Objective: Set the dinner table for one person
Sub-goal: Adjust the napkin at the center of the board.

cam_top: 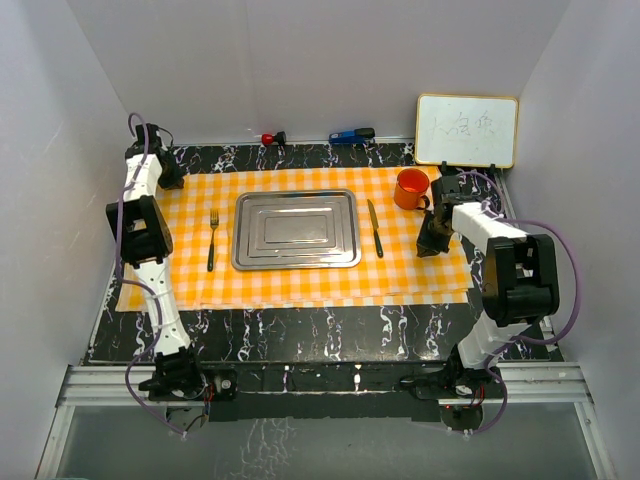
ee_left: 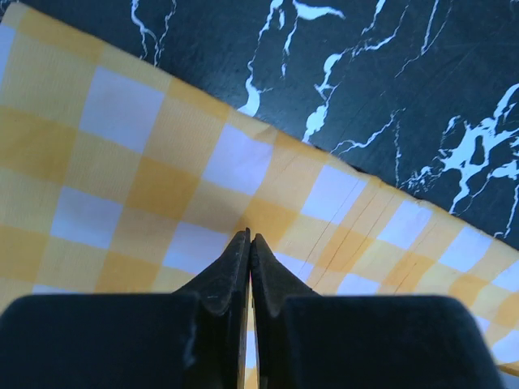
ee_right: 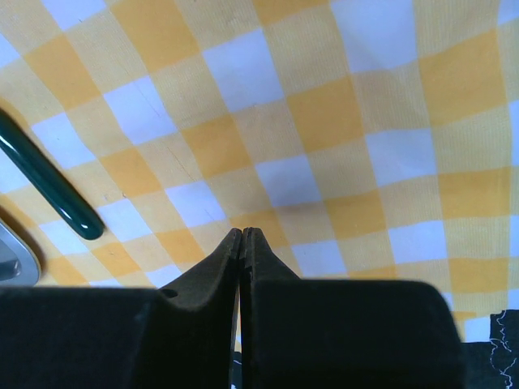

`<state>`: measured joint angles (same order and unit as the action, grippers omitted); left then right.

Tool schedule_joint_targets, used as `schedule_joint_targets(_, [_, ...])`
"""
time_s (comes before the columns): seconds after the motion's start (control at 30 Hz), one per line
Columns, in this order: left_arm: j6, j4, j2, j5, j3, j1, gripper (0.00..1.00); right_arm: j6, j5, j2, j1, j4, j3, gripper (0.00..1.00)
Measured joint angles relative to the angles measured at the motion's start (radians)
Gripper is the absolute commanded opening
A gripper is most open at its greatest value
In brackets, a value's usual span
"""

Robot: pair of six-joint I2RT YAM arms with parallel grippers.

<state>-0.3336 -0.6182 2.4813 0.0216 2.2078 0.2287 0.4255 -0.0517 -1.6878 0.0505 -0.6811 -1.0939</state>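
Closest to the wrist lenses, the black fingers of the left gripper (ee_left: 250, 237) and the right gripper (ee_right: 242, 231) are pressed tip to tip, with nothing between them.

Under both lies the dinner table (cam_top: 330, 335), a large rectangular black slab with white marble-like veining that fills the floor of the white-walled booth. Most of it is hidden by the checked cloth (cam_top: 410, 270), a woven orange-and-white sheet with faint fold creases. Bare stone shows only as a near band, a far strip and thin side margins.

The left fingertips sit over the cloth's far left corner, just short of the bare stone. The right ones sit over the cloth near its right edge, where only a sliver of stone shows in the corner of the wrist view. Whether either pair touches the fabric cannot be told.

At the cloth's centre rests a shiny rectangular steel tray (cam_top: 296, 230) with rounded corners. A dark-handled fork (cam_top: 212, 240) lies to its left and a knife (cam_top: 375, 228) to its right. An orange mug (cam_top: 411, 189) stands beyond the knife, and a small whiteboard (cam_top: 467, 130) with illegible scribble leans on the back wall.
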Motion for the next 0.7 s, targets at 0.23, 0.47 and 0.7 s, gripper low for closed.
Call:
schedule_joint_targets(0.23, [-0.007, -0.006, 0.021, 0.016, 0.028, 0.000, 0.00, 0.000, 0.007, -0.003, 0.002, 0.000, 0.042, 0.00])
schedule_joint_targets(0.47, [-0.018, 0.069, -0.008, 0.031, -0.079, 0.002, 0.00, 0.019, 0.023, 0.003, 0.002, 0.036, 0.098, 0.00])
schedule_joint_targets(0.7, [-0.019, 0.143, -0.048, 0.031, -0.166, 0.002, 0.00, 0.056, 0.025, 0.037, 0.001, 0.105, 0.165, 0.00])
